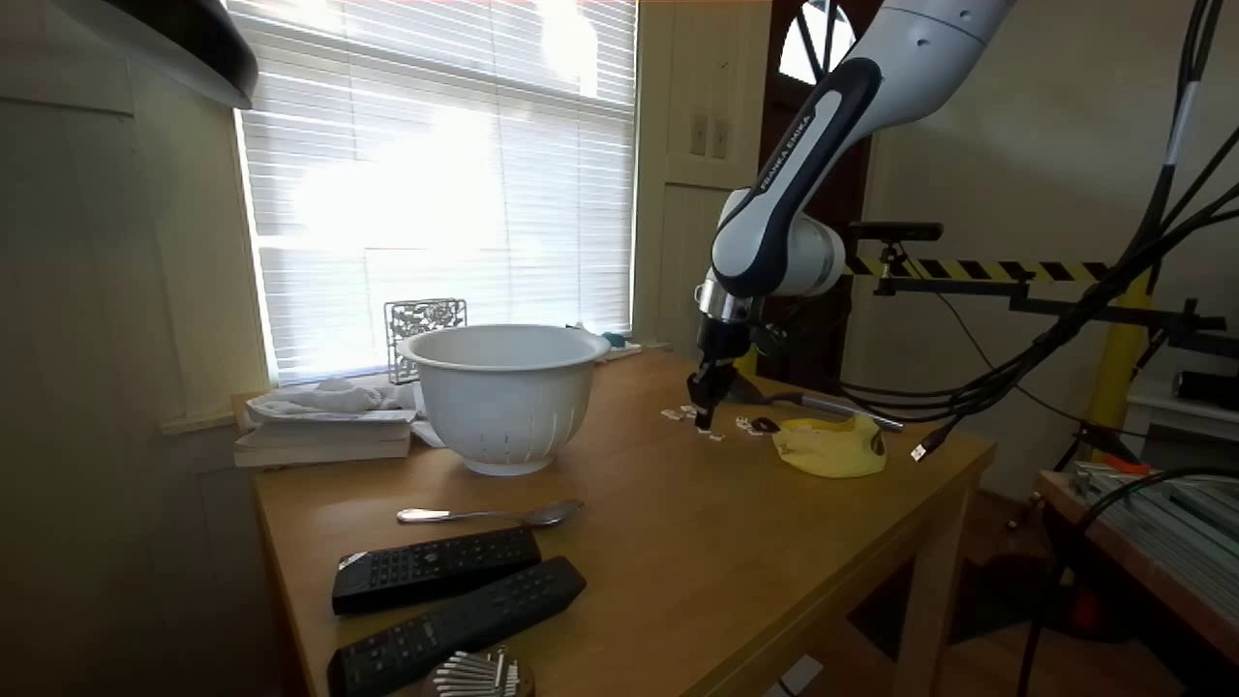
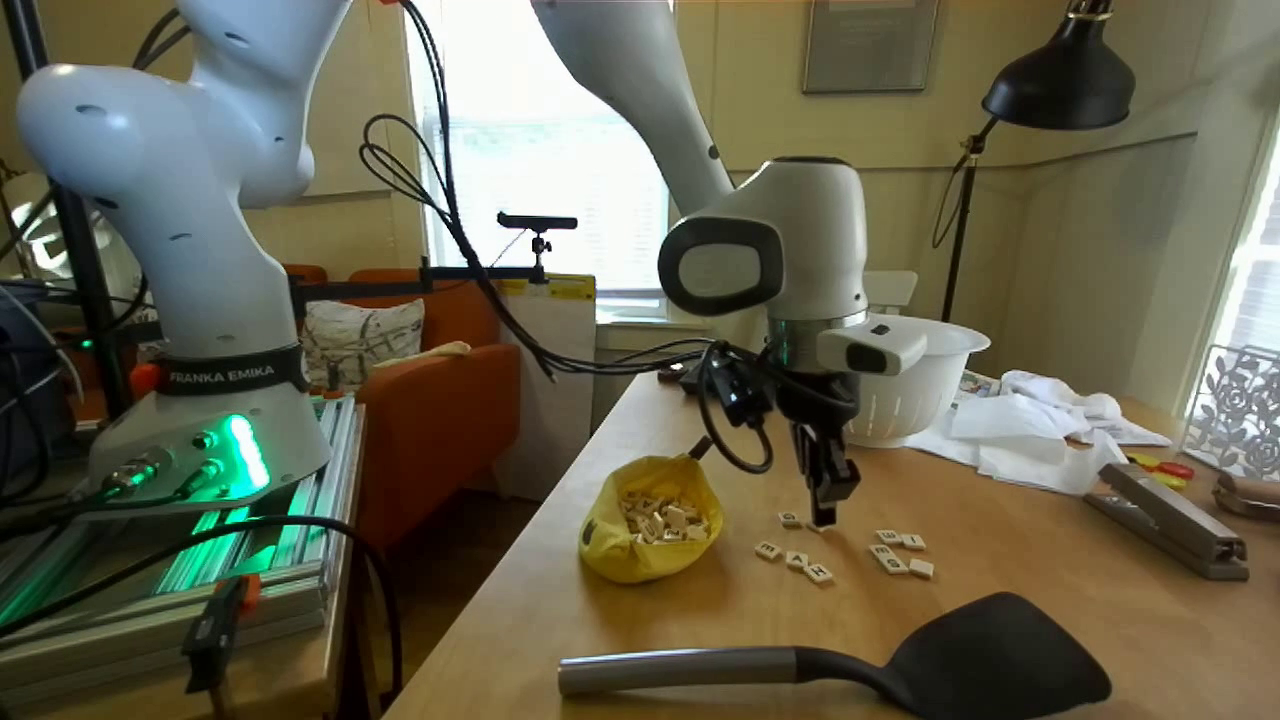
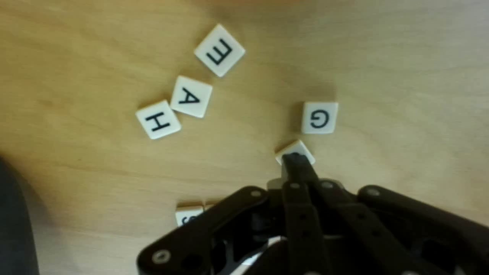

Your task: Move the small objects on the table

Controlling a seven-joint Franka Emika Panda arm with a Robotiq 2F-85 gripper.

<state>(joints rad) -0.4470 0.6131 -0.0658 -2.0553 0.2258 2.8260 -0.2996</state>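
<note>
Masking part of one letter tile (image 3: 295,148) in the wrist view, the gripper (image 3: 297,163), its jaws together, could shove it into the G tile (image 3: 320,117) if driven sideways.

In my wrist view the hand (image 3: 299,163) covers part of one letter tile (image 3: 297,148), so I can't read its letter or say whether the two touch. Another tile (image 3: 188,214) shows a piece of its letter; the hand hides the rest. The left edge crops a dark shape (image 3: 13,229), and I can't identify the orange blur (image 3: 252,1) at the top. The heaped tiles (image 2: 665,520) in the yellow bag (image 2: 640,571) are too small to read in an exterior view, where the arm (image 2: 825,235) hides part of the white bowl (image 2: 915,405). Both exterior views cut off the table (image 1: 678,552) at the bottom and the arm at the top.
</note>
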